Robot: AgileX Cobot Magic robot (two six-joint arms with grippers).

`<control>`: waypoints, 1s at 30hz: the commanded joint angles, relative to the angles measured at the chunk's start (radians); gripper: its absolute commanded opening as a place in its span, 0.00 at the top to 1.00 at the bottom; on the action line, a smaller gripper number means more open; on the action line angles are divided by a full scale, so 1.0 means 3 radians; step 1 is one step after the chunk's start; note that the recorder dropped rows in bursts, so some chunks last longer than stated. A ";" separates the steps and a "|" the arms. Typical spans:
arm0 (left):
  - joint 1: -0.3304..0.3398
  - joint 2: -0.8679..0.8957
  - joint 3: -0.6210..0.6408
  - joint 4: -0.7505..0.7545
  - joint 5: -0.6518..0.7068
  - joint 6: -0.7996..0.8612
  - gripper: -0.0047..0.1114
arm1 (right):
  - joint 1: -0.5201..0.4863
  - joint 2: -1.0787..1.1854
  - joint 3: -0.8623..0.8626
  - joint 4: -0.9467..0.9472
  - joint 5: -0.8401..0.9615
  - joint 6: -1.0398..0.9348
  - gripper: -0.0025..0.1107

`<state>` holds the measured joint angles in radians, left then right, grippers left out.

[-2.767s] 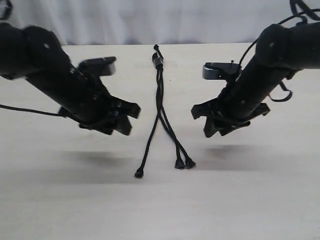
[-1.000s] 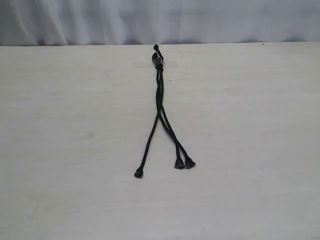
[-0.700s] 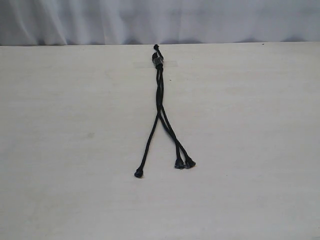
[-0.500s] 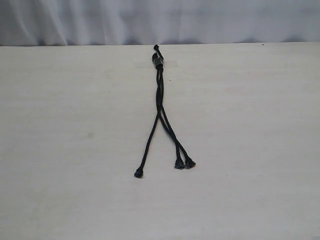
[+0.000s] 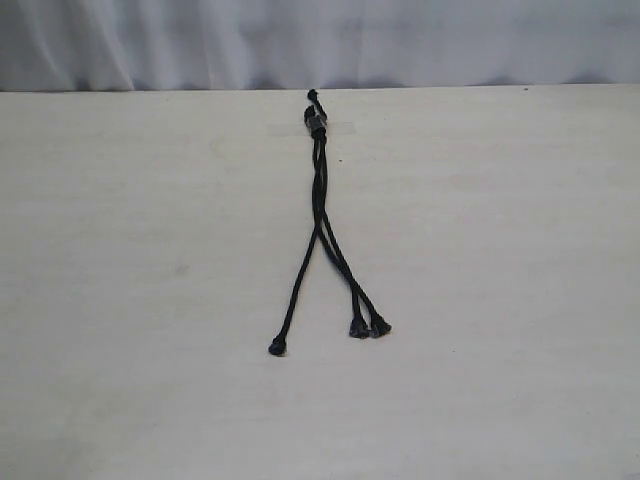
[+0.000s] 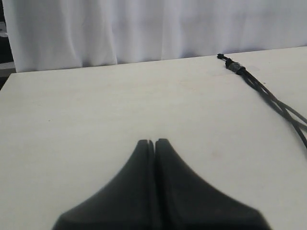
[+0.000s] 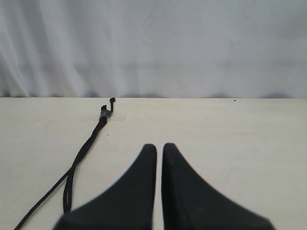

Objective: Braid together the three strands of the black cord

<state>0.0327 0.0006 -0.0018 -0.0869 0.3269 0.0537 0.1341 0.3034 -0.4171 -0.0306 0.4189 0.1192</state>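
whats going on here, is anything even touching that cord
Nothing is handling it right now. The black cord lies on the table, its bound end toward the curtain. Its three strands run close together, then splay apart, one alone and two side by side, with that lower part unbraided. The left hand and right hand are both shut on nothing, away from the cord.

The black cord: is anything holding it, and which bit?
No, nothing is held. The black cord lies on the table, and the left gripper and right gripper have empty, shut jaws away from it.
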 commanded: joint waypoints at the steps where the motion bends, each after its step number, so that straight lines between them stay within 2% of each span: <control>1: 0.0004 -0.0002 0.0006 -0.0008 -0.0066 0.0005 0.96 | -0.0014 -0.0007 0.0021 0.0002 -0.0084 -0.0009 0.94; 7: 0.0004 -0.0002 0.0006 0.0001 -0.0066 0.0005 0.96 | -0.0020 -0.0151 0.0087 0.0002 -0.0107 -0.0009 0.94; 12: 0.0004 -0.0002 0.0006 0.0001 -0.0066 0.0005 0.96 | -0.0016 -0.0523 0.0688 0.0002 -0.0437 -0.0009 0.94; 19: 0.0004 -0.0002 0.0006 0.0001 -0.0066 0.0005 0.96 | -0.0021 -0.0777 0.1350 0.0002 -0.0437 -0.0009 0.94; 30: 0.0004 -0.0002 0.0006 0.0001 -0.0066 0.0005 0.96 | -0.0021 -0.0961 0.1390 0.0080 -0.0447 0.0026 0.94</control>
<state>0.0327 0.0006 -0.0018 -0.0869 0.3194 0.0537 0.1341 0.0213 -0.0020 -0.0090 0.3019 0.1210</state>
